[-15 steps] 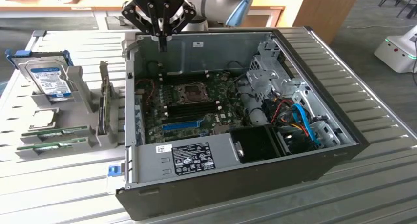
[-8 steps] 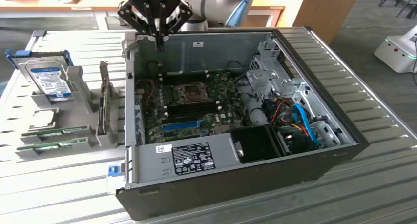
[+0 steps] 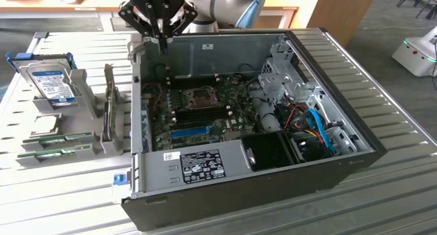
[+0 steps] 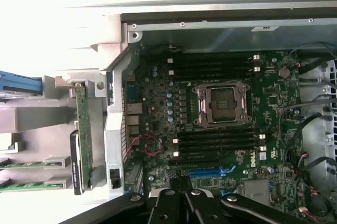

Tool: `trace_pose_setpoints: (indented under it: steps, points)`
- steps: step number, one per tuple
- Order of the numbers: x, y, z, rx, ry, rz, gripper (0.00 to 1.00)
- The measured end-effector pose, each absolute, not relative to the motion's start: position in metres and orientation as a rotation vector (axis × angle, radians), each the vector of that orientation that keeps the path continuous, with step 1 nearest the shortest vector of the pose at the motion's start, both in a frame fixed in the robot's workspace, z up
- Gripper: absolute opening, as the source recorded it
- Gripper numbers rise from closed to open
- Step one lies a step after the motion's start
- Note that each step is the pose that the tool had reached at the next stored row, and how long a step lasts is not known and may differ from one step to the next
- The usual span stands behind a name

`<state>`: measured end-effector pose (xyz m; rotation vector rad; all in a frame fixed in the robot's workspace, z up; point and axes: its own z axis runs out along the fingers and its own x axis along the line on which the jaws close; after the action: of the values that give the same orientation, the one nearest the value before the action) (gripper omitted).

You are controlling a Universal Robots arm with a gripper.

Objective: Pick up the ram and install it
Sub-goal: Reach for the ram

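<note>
A black tool (image 3: 162,44) and a grey arm (image 3: 218,4) with a light blue cap show at the upper centre of the exterior view. Below them is a black computer case (image 3: 328,178), bare grey metal inside, around a green motherboard (image 3: 204,104) with one bright blue slot (image 3: 189,131) and blue and orange cables (image 3: 318,127). At the left, on the pale grey ribbed desk (image 3: 396,194), grey holders (image 3: 82,99) carry a silver hard drive (image 3: 53,84) with a blue-and-white label and two green ram sticks (image 3: 61,139).
</note>
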<state>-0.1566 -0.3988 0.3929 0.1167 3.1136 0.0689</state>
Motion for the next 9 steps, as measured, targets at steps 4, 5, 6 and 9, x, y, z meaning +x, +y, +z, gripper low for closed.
trace_pose_setpoints:
  steps: [4, 5, 6, 9]
  points:
    - [-0.1589, -0.3989, 0.3929, 0.117, 3.114, 0.069, 0.11]
    - [-0.1595, -0.3989, 0.3929, 0.117, 3.114, 0.069, 0.11]
    - [-0.1601, -0.3989, 0.3928, 0.117, 3.114, 0.069, 0.11]
    - [-0.1623, -0.3989, 0.3928, 0.117, 3.114, 0.069, 0.11]
